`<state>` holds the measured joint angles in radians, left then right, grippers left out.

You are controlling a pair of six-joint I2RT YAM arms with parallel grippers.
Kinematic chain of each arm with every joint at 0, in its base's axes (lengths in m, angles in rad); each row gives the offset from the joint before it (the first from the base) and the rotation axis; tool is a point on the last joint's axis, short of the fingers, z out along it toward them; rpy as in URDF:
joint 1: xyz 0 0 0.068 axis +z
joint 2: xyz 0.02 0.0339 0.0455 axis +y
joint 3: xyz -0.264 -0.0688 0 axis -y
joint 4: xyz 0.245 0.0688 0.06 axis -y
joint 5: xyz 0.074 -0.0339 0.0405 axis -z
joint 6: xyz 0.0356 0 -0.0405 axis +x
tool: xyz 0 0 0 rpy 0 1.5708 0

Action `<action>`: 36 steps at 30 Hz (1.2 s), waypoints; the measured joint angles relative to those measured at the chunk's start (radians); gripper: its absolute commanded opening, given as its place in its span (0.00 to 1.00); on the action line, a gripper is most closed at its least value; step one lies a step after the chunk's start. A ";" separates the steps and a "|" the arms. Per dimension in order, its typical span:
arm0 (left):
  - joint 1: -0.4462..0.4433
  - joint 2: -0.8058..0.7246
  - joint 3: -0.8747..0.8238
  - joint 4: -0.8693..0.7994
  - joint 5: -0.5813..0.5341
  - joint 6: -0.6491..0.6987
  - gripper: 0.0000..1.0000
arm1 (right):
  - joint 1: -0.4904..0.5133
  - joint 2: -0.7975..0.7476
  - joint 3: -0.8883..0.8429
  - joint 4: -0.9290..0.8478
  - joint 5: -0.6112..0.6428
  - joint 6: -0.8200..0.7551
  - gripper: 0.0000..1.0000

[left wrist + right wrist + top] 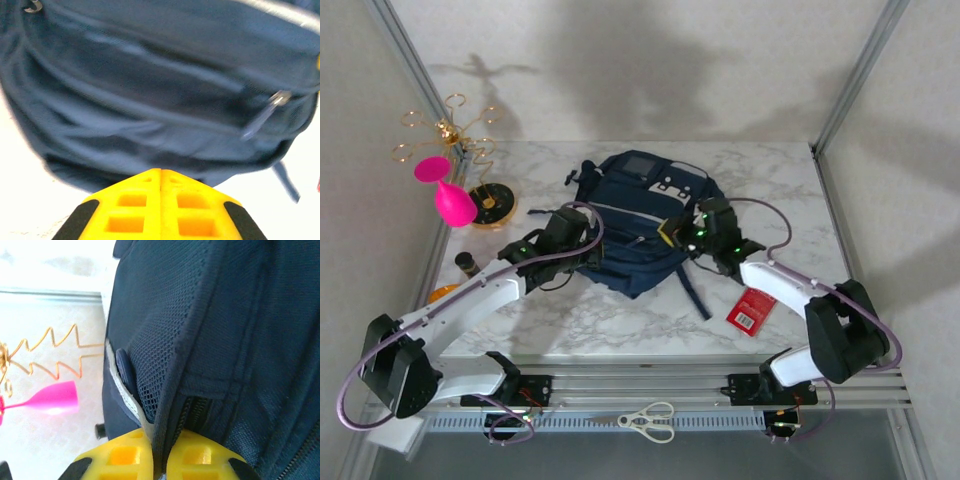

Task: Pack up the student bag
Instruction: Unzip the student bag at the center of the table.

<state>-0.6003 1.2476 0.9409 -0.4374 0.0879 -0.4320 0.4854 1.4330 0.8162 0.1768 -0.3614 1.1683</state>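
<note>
- White marble-look worktop (620,320), plain pale walls all round, and metal frame posts running up at both back corners.
- The student bag (640,220) lies flat in the middle of the worktop, towards the back. It's navy, with a pale stripe across the front pocket and a dark strap trailing off its near edge.
- Off to the left there's a gold wire stand (450,135) with a pink plastic glass (453,203) by it. A red packet (751,309) sits on the marble right of the bag, beside the right arm. A pair of white-handled scissors (650,420) lies down on the rail between the arm bases.
- Left gripper (160,180): the yellow fingers are pressed flat together with nothing between them, parked right at the bag's near-left edge. Can't tell if it's actually touching the fabric. A zip pull (277,100) hangs on the pocket in front of it.
- Right gripper (159,442): pinched tight on a fold of the bag's fabric at its right side, next to a zip and a mesh panel. The dark seam runs straight down between the two fingers.
</note>
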 measured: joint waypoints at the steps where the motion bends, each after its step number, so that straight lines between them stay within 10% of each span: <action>1: -0.001 0.012 0.000 -0.002 0.016 0.007 0.00 | -0.034 0.000 0.007 -0.022 -0.018 -0.026 0.00; 6: -0.043 0.072 0.015 0.030 0.071 0.022 0.02 | -0.095 -0.014 0.020 -0.078 -0.056 -0.092 0.00; 19: -0.121 0.279 0.254 0.126 0.164 0.238 0.45 | -0.095 -0.019 0.021 -0.092 -0.082 -0.107 0.00; 36: -0.122 0.461 0.378 0.063 0.154 0.314 0.39 | -0.097 -0.015 0.026 -0.091 -0.085 -0.099 0.00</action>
<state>-0.7223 1.7084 1.3186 -0.3748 0.2424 -0.1181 0.3889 1.4178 0.8421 0.0856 -0.4465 1.0695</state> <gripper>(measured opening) 0.448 0.096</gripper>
